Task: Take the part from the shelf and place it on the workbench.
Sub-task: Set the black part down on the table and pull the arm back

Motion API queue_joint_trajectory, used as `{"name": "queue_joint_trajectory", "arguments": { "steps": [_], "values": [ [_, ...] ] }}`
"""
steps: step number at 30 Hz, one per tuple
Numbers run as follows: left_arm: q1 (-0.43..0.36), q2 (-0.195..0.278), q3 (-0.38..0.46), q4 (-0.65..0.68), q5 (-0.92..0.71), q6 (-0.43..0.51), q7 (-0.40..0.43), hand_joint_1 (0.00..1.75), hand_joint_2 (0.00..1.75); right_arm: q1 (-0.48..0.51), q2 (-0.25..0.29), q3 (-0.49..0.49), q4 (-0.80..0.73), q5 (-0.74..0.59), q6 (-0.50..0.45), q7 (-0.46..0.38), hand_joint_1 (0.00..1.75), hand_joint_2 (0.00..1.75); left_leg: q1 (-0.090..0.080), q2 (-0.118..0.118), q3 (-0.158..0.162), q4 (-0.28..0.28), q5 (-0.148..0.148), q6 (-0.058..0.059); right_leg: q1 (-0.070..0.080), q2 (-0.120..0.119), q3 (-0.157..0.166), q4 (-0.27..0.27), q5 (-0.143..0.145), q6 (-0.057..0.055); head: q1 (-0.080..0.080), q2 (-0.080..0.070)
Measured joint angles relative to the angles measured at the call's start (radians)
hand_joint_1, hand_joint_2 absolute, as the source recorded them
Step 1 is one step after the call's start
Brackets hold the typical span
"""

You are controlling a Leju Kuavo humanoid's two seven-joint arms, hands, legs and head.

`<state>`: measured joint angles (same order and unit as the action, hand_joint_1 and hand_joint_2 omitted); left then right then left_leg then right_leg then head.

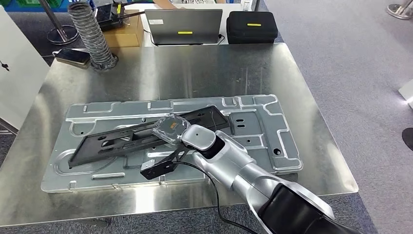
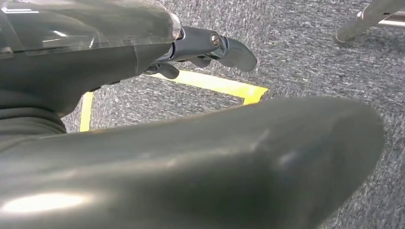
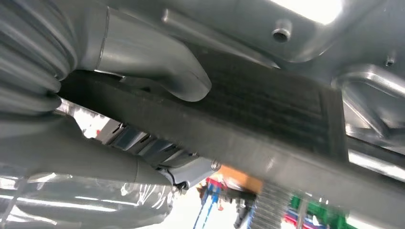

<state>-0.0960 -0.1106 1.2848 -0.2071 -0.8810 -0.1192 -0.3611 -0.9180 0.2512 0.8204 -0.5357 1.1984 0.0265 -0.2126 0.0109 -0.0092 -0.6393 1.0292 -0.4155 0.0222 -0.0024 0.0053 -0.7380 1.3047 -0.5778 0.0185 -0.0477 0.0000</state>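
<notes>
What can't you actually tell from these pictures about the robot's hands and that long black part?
- Right hand, head view: its fingers lie under its own clear cover and wrist, so the grip on the black part is unclear.
- Right wrist view: the black part is cut off by the picture's edges and blurred.
- Left hand, left wrist view: a blurred grey body part hides most of the floor below.

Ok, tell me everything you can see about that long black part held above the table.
The long black part is a flat, dark, matte bracket-like strip with slots and cutouts. It is held slantwise above the silver stamped metal panel on the steel workbench, one end nearer the robot. The right hand grips it near its middle; the right wrist view shows a thumb pressed on its ribbed face.
</notes>
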Motion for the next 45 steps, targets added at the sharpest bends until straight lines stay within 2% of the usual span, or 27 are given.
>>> {"name": "queue_joint_trajectory", "arguments": {
  "steps": [1, 2, 4, 6, 8, 10, 11, 13, 15, 16, 17, 19, 20, 21, 23, 25, 27, 29, 30, 31, 32, 34, 36, 38, 41, 42, 45],
  "values": [
    [0.001, 0.000, 0.000, 0.000, 0.000, -0.002, -0.006, 0.00, 0.00, 0.000, 0.000, 0.005, 0.017, -0.005, 0.004, 0.006, 1.75, 1.75, -0.004, 0.000, 0.007, 0.000, -0.004, 0.002, 0.002, 0.000, -0.003, -0.012, 0.025, -0.006, 0.000, 0.000],
    [0.002, -0.001, 0.000, 0.000, 0.000, -0.003, -0.013, 0.00, 0.00, -0.002, 0.001, 0.010, 0.032, -0.010, 0.008, 0.013, 1.75, 1.75, -0.009, 0.000, 0.015, 0.000, -0.009, 0.003, 0.006, 0.000, 0.013, -0.059, 0.064, -0.016, 0.000, 0.000],
    [0.001, -0.004, -0.001, 0.000, -0.001, -0.006, -0.026, 0.00, 0.00, -0.006, 0.002, 0.019, 0.060, -0.018, 0.019, 0.033, 1.75, 1.75, -0.018, 0.000, 0.032, -0.002, -0.017, 0.006, 0.020, -0.001, 0.071, -0.193, 0.134, -0.047, 0.000, 0.000],
    [-0.001, -0.009, -0.001, 0.000, 0.000, -0.009, -0.035, 0.00, 0.00, -0.009, 0.005, 0.028, 0.083, -0.022, 0.030, 0.054, 1.75, 1.75, -0.020, -0.001, 0.041, -0.005, -0.022, 0.002, 0.032, -0.005, 0.108, -0.270, 0.155, -0.069, 0.000, 0.000],
    [-0.002, -0.011, -0.001, 0.001, 0.000, -0.009, -0.041, 0.00, 0.87, -0.012, 0.008, 0.036, 0.099, -0.022, 0.040, 0.072, 0.87, 0.87, -0.018, -0.001, 0.048, -0.013, -0.022, -0.006, 0.033, -0.006, 0.119, -0.289, 0.153, -0.076, 0.000, 0.000],
    [-0.002, -0.012, -0.001, 0.001, 0.000, -0.009, -0.047, 0.00, 1.75, -0.012, 0.011, 0.042, 0.113, -0.021, 0.053, 0.087, 0.00, 0.00, -0.018, 0.000, 0.054, -0.009, -0.031, -0.015, 0.025, -0.010, 0.142, -0.322, 0.166, -0.072, 0.000, 0.000],
    [-0.002, -0.012, -0.001, 0.001, 0.000, -0.008, -0.049, 0.00, 1.75, -0.012, 0.011, 0.046, 0.121, -0.021, 0.061, 0.094, 0.00, 0.00, -0.016, 0.001, 0.046, 0.016, -0.049, -0.021, 0.020, -0.013, 0.153, -0.338, 0.173, -0.069, 0.000, 0.000],
    [0.001, -0.012, -0.001, 0.001, -0.001, -0.006, -0.051, 0.00, 1.75, -0.009, 0.012, 0.052, 0.137, -0.024, 0.071, 0.103, 0.00, 0.00, -0.006, 0.002, -0.001, 0.123, -0.110, -0.036, 0.016, -0.015, 0.160, -0.349, 0.180, -0.065, 0.000, 0.000],
    [0.005, -0.010, -0.001, 0.001, -0.001, -0.005, -0.056, 0.00, 0.87, -0.008, 0.011, 0.053, 0.146, -0.040, 0.069, 0.106, 0.00, 0.00, 0.007, 0.003, -0.045, 0.219, -0.145, -0.053, 0.012, -0.012, 0.156, -0.345, 0.180, -0.060, 0.000, 0.000],
    [0.006, -0.008, -0.001, 0.001, -0.001, -0.005, -0.061, 0.00, 0.44, -0.009, 0.010, 0.052, 0.148, -0.054, 0.063, 0.105, 0.00, 0.00, 0.014, 0.004, -0.045, 0.222, -0.136, -0.061, 0.008, -0.010, 0.154, -0.340, 0.178, -0.056, 0.000, 0.000],
    [0.007, -0.008, -0.001, 0.001, -0.001, -0.005, -0.067, 0.00, 0.00, -0.009, 0.010, 0.050, 0.150, -0.072, 0.056, 0.102, 0.00, 0.00, 0.021, 0.005, -0.027, 0.189, -0.111, -0.070, 0.002, -0.008, 0.152, -0.333, 0.175, -0.049, 0.000, 0.000],
    [0.006, -0.007, -0.001, 0.000, 0.002, -0.005, -0.079, 0.00, 0.00, -0.010, 0.009, 0.041, 0.150, -0.116, 0.040, 0.080, 0.00, 0.00, 0.033, 0.005, 0.034, 0.071, -0.058, -0.088, -0.007, -0.003, 0.144, -0.308, 0.162, -0.031, 0.000, 0.000],
    [0.005, -0.007, -0.001, 0.001, 0.004, -0.005, -0.084, 0.00, 0.00, -0.010, 0.009, 0.033, 0.149, -0.142, 0.032, 0.061, 0.00, 0.00, 0.035, 0.003, 0.055, 0.029, -0.045, -0.085, -0.008, -0.001, 0.137, -0.294, 0.156, -0.022, 0.000, 0.000],
    [0.004, -0.008, -0.001, 0.001, 0.005, -0.005, -0.087, 0.00, 0.00, -0.008, 0.009, 0.022, 0.146, -0.169, 0.023, 0.037, 0.00, 0.00, 0.035, 0.000, 0.062, 0.009, -0.043, -0.078, -0.007, 0.001, 0.131, -0.283, 0.152, -0.014, 0.000, 0.000],
    [0.004, -0.008, -0.001, 0.001, 0.009, -0.005, -0.093, 0.00, 0.00, -0.002, 0.007, -0.007, 0.130, -0.232, -0.002, -0.019, 0.00, 0.00, 0.031, -0.005, 0.056, 0.011, -0.045, -0.053, -0.007, 0.004, 0.122, -0.277, 0.153, -0.003, 0.000, 0.000],
    [0.005, -0.007, -0.001, 0.001, 0.009, -0.007, -0.095, 0.00, 0.00, 0.010, -0.002, -0.043, 0.090, -0.318, -0.025, -0.085, 0.00, 0.00, 0.029, -0.005, 0.051, 0.011, -0.039, -0.038, -0.011, 0.003, 0.115, -0.267, 0.145, 0.006, 0.000, 0.000],
    [0.006, -0.006, 0.000, 0.001, 0.004, -0.010, -0.095, 0.00, 0.00, 0.037, -0.025, -0.092, 0.009, -0.437, -0.027, -0.153, 0.00, 0.00, 0.029, -0.004, 0.049, 0.009, -0.035, -0.027, -0.013, 0.000, 0.082, -0.191, 0.097, 0.012, 0.000, 0.000],
    [0.008, -0.006, 0.000, 0.001, -0.001, -0.014, -0.095, 0.00, 0.00, 0.075, -0.058, -0.147, -0.092, -0.573, -0.007, -0.207, 0.00, 0.00, 0.025, -0.005, 0.046, 0.009, -0.034, -0.021, -0.012, -0.001, 0.020, -0.059, 0.035, 0.014, 0.000, 0.000],
    [0.009, -0.006, 0.000, 0.001, -0.002, -0.015, -0.094, 0.00, 0.00, 0.096, -0.076, -0.173, -0.143, -0.636, 0.006, -0.227, 0.00, 0.00, 0.023, -0.006, 0.045, 0.009, -0.034, -0.020, -0.011, -0.001, -0.004, -0.010, 0.021, 0.013, 0.000, 0.000],
    [0.010, -0.005, 0.000, 0.001, -0.003, -0.017, -0.093, 0.00, 0.00, 0.119, -0.095, -0.199, -0.195, -0.698, 0.020, -0.245, 0.00, 0.00, 0.020, -0.007, 0.045, 0.009, -0.034, -0.018, -0.011, 0.000, -0.013, 0.007, 0.025, 0.010, 0.000, 0.000],
    [0.010, -0.005, 0.000, 0.001, -0.004, -0.018, -0.092, 0.00, 0.00, 0.140, -0.114, -0.225, -0.246, -0.749, 0.032, -0.259, 0.00, 0.00, 0.017, -0.009, 0.046, 0.009, -0.035, -0.017, -0.008, 0.000, -0.004, -0.015, 0.046, 0.004, 0.000, 0.000],
    [0.010, -0.006, -0.001, 0.001, -0.004, -0.021, -0.091, 0.00, 0.00, 0.172, -0.145, -0.275, -0.339, -0.831, 0.052, -0.283, 0.00, 0.00, 0.012, -0.010, 0.047, 0.008, -0.036, -0.017, 0.001, 0.000, 0.055, -0.145, 0.111, -0.017, 0.000, 0.000],
    [0.007, -0.006, -0.001, 0.001, -0.004, -0.024, -0.091, 0.00, 0.00, 0.207, -0.174, -0.322, -0.441, -0.903, 0.054, -0.308, 0.00, 0.00, 0.009, -0.010, 0.046, 0.007, -0.037, -0.019, 0.013, -0.003, 0.104, -0.253, 0.147, -0.034, 0.000, 0.000],
    [0.007, -0.006, -0.001, 0.001, -0.002, -0.028, -0.091, 0.00, 0.00, 0.251, -0.201, -0.369, -0.544, -0.953, 0.035, -0.330, 0.00, 0.00, 0.010, -0.009, 0.046, 0.003, -0.037, -0.026, 0.019, -0.006, 0.114, -0.276, 0.148, -0.038, 0.000, 0.000],
    [0.008, -0.004, 0.001, 0.001, 0.015, -0.038, -0.098, 0.00, 0.00, 0.325, -0.235, -0.447, -0.706, -0.949, -0.075, -0.356, 0.00, 0.00, 0.009, -0.002, 0.045, 0.015, -0.053, -0.040, 0.012, -0.007, 0.127, -0.300, 0.156, -0.042, 0.000, 0.000],
    [0.007, -0.003, 0.002, 0.001, 0.023, -0.041, -0.102, 0.00, 0.00, 0.353, -0.244, -0.480, -0.765, -0.937, -0.128, -0.360, 0.00, 0.00, 0.009, 0.001, 0.034, 0.045, -0.073, -0.043, 0.009, -0.009, 0.134, -0.310, 0.159, -0.044, 0.000, 0.000],
    [0.009, -0.001, 0.011, 0.001, 0.042, -0.042, -0.108, 0.00, 0.00, 0.433, -0.269, -0.598, -0.896, -0.905, -0.268, -0.339, 0.00, 0.00, 0.010, 0.004, -0.045, 0.220, -0.158, -0.047, 0.009, -0.015, 0.140, -0.311, 0.157, -0.049, 0.000, 0.000]
  ]
}}
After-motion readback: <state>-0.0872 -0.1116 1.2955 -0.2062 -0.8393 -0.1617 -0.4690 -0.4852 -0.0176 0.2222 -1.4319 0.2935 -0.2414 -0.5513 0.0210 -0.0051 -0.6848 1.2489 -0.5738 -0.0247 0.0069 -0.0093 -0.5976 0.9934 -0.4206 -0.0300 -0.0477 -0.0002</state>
